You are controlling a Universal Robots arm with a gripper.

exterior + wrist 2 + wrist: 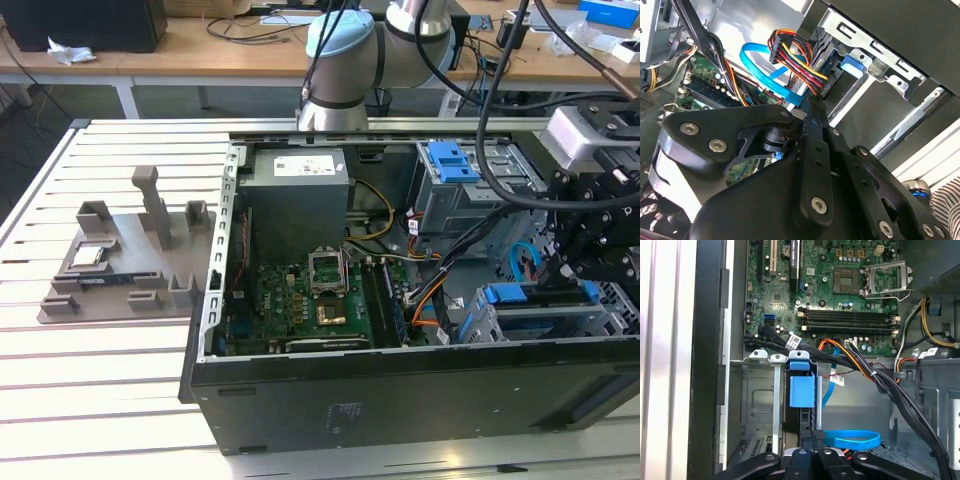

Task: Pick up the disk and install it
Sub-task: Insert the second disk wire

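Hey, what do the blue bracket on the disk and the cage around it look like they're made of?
The blue bracket looks like moulded plastic: solid colour, smooth with a soft sheen. The drive cage looks like bare sheet metal, dull grey, with stamped slots and folded tabs. The disk itself sits mostly hidden in the cage.

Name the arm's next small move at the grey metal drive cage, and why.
Probably a short, gentle push along the slot. In the first wrist view the silver hard drive in its blue plastic bracket sits in a slot of the grey metal drive cage, with the gripper at its near end; whether it is fully seated does not show.
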